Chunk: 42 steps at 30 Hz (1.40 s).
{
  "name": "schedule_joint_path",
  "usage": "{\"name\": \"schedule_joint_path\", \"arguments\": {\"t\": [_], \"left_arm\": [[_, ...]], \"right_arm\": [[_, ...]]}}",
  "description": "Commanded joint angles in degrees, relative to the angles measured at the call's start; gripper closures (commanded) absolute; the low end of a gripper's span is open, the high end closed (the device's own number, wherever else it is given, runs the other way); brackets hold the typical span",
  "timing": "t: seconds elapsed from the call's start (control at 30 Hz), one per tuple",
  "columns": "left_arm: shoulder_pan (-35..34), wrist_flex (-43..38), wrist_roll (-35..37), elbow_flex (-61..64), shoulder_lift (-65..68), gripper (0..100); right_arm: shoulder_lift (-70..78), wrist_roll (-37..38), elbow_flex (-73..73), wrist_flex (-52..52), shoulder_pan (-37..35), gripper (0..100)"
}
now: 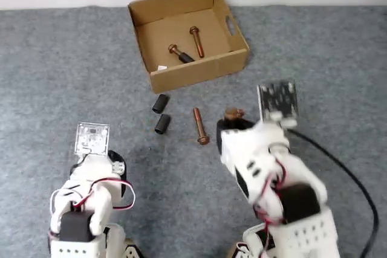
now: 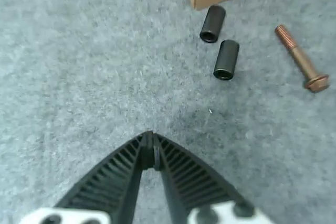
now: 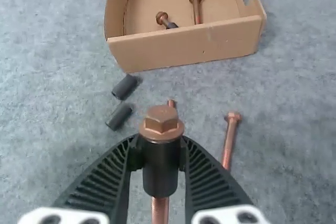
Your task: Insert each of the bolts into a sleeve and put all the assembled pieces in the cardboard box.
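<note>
Looking down: two loose sleeves (image 1: 160,103) lie just before the cardboard box (image 1: 199,72). Left wrist: left gripper (image 2: 153,150) pressed together, empty. Right wrist: right gripper (image 3: 159,145) pinches a sleeved bolt (image 3: 160,170) short of the box (stiff, likely slick; grip the sleeve).

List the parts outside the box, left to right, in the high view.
Two black sleeves, one beyond the other at the same spot → loose bolt → sleeved bolt held in the right gripper → another loose bolt, mostly hidden by that gripper.
</note>
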Motion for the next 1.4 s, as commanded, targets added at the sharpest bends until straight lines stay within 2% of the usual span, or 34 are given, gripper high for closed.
{"name": "schedule_joint_path", "arguments": {"t": [0.0,0.13,0.33,0.87,1.1,1.27,1.37], "left_arm": [[-0.2,-6.8,-0.6,4.5,-0.2,100],[-0.2,-12.7,-0.9,11.4,-0.2,100],[-0.1,-17.2,-0.6,13.8,-0.2,100],[-1.6,-17.1,-0.6,14.0,-0.1,100],[-2.9,-17.3,-0.5,14.0,-0.1,100],[-2.9,-17.3,-0.5,14.0,-0.1,100],[-2.9,-17.3,1.8,14.0,-0.2,100]], "right_arm": [[9.7,-0.4,-11.2,-3.8,0.8,99.1],[20.8,2.3,-19.4,-7.9,0.8,99.1],[35.9,4.9,-33.1,-13.8,0.9,99.1],[79.6,16.9,-62.1,-35.8,1.5,99.1],[96.1,21.3,-72.8,-37.9,1.5,99.1],[105.6,21.4,-82.2,-37.4,1.5,99.1],[109.6,21.5,-85.7,-36.7,1.5,99.0]]}}
